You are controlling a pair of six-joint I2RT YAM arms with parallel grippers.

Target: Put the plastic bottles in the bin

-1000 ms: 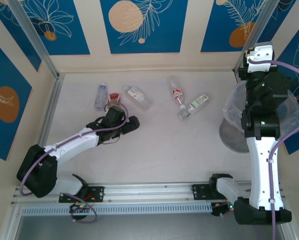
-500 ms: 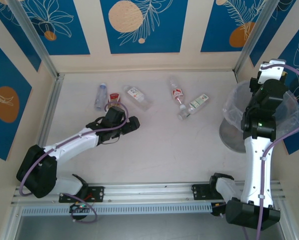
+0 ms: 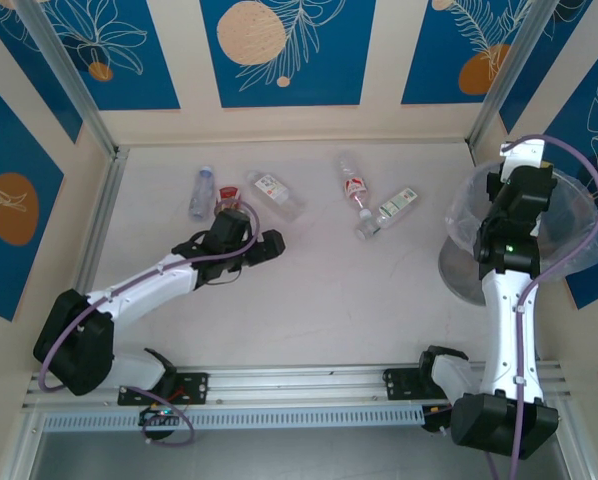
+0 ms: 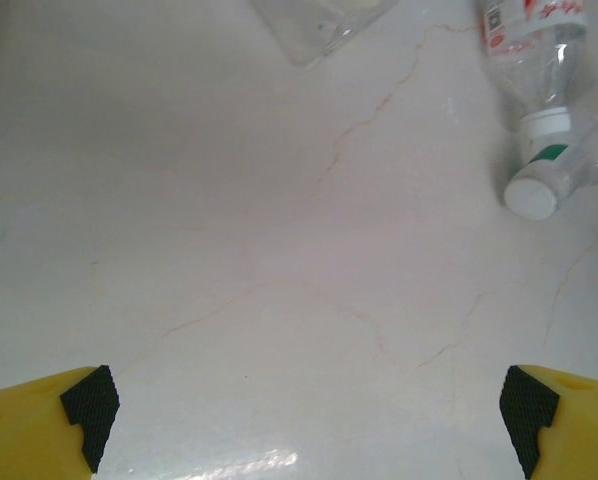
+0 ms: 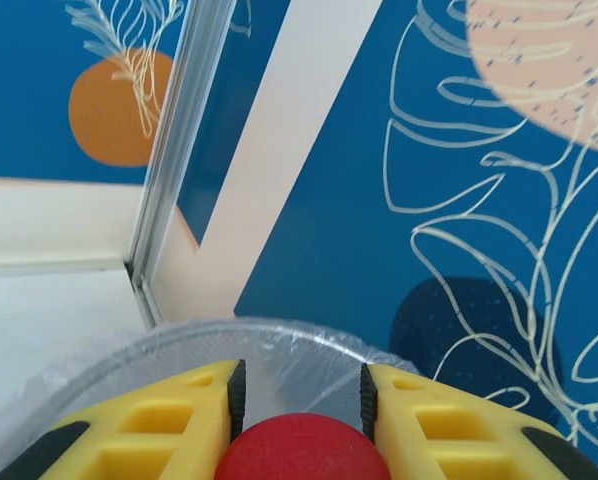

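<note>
Right gripper (image 5: pixel 301 382): fingers drawn in narrow, clamped on a red-capped bottle (image 5: pixel 301 450). Only the round cap shows between the pads. The bin (image 5: pixel 169 350) sits just beyond my fingertips, its bag-lined rim curving across below them.

Left gripper (image 4: pixel 304 410): spread wide, nothing between the fingers, bare table (image 4: pixel 279 250) underneath. Ahead and to its right lies a white-capped bottle (image 4: pixel 539 60) with red print on the label. A second bottle (image 4: pixel 559 175) lies just beside that one's cap, its own white cap facing me. Straight ahead, further off, is the end of a clear bottle (image 4: pixel 319 20). From above, a blue-capped bottle (image 3: pixel 201 192) lies ahead-left of this gripper.
</note>
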